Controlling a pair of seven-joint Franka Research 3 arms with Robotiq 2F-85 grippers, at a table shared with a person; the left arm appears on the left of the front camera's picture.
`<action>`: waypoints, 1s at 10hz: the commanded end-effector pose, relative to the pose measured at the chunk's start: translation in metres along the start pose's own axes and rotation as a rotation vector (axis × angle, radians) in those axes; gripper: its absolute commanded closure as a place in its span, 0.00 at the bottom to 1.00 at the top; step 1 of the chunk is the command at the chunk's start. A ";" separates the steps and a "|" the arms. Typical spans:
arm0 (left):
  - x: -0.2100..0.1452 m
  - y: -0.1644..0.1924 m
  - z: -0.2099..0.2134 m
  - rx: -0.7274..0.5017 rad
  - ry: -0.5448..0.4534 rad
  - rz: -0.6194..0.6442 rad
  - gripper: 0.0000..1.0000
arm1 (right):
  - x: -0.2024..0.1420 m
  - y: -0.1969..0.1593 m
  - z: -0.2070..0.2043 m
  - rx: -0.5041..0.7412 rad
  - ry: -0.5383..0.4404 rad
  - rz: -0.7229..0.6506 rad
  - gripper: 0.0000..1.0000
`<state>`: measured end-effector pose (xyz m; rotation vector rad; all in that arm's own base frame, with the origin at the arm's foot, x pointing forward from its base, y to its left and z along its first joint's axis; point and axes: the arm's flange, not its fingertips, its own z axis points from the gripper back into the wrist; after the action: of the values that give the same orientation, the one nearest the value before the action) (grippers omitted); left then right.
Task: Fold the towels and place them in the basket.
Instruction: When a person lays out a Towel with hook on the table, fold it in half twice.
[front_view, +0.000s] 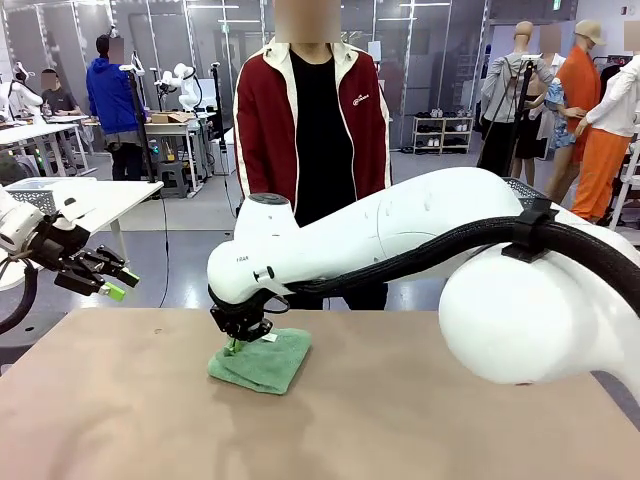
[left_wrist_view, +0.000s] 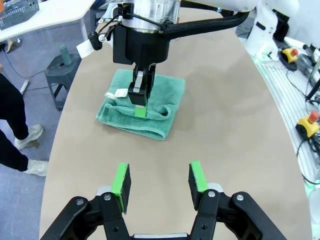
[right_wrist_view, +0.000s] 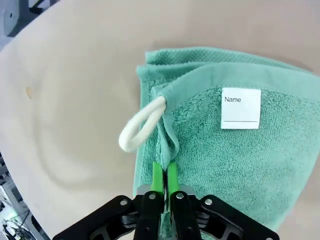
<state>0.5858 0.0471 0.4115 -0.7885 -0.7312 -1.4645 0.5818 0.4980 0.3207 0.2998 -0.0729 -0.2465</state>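
Observation:
A sea-green towel (front_view: 268, 365) lies folded on the brown table (front_view: 120, 400), left of the middle. My right gripper (front_view: 236, 346) points straight down onto its far-left corner. In the right wrist view the right gripper (right_wrist_view: 164, 172) is shut on a pinched ridge of the towel (right_wrist_view: 225, 165), beside a white hanging loop (right_wrist_view: 140, 127) and a white "Name" label (right_wrist_view: 241, 108). My left gripper (front_view: 112, 285) hovers open past the table's left end with nothing in it. From the left wrist, the left gripper (left_wrist_view: 159, 182) faces the towel (left_wrist_view: 167, 92) and the right gripper (left_wrist_view: 141, 107). A dark grey lattice basket (left_wrist_view: 17, 10) stands on a white side table.
A person in a red and white jacket (front_view: 310, 120) stands at the far edge, behind the right arm. The bulky right arm (front_view: 520, 290) spans the table's right half. A lattice rim (front_view: 525, 188) shows behind that arm. Bare tabletop lies in front of the towel.

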 end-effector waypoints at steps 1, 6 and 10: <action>0.000 0.000 0.000 -0.006 0.005 -0.002 0.39 | -0.004 0.001 0.001 -0.005 -0.075 -0.008 0.77; 0.000 0.000 0.000 -0.006 0.005 -0.002 0.39 | -0.012 -0.026 0.066 -0.136 -0.161 -0.028 0.72; 0.000 0.000 0.000 -0.006 0.005 -0.002 0.39 | -0.026 -0.087 0.157 -0.232 -0.196 -0.023 0.72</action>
<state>0.5857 0.0474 0.4113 -0.7885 -0.7311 -1.4638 0.5431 0.3943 0.4460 0.0664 -0.2291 -0.2796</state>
